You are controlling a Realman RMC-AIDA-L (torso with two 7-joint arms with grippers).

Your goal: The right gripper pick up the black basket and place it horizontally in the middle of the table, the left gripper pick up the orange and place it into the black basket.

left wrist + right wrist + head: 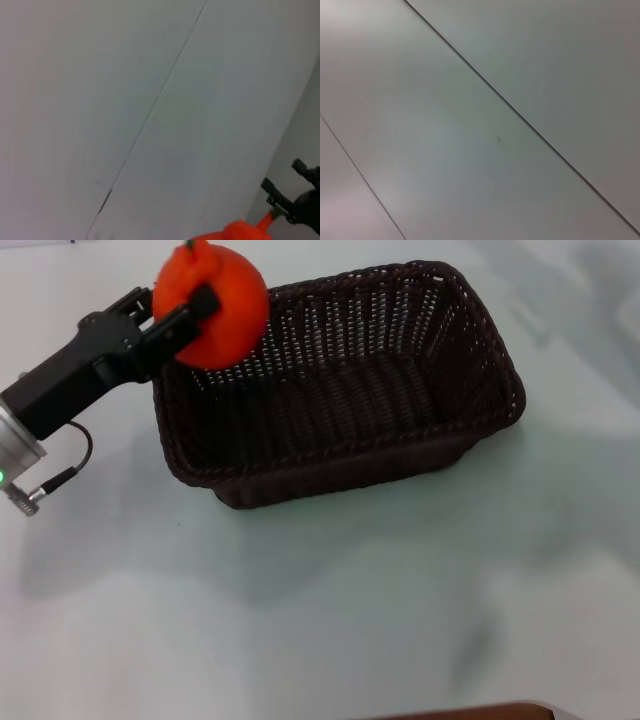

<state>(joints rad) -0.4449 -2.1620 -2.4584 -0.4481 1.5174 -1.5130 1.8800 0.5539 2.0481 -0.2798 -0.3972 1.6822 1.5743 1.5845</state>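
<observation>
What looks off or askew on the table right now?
Nothing stands out. The basket sits upright on the table, slightly angled, empty and undamaged. The left end effector is letting go of the orange over the basket's left end. Nothing spilled. The right end effector is out of view.

Legible text, labels, brands, numbers, signs: none found in any view. Surfaces checked: black basket (340,390), orange (212,308), left tool (170,325), counter (400,600). All bear no readable marking.
</observation>
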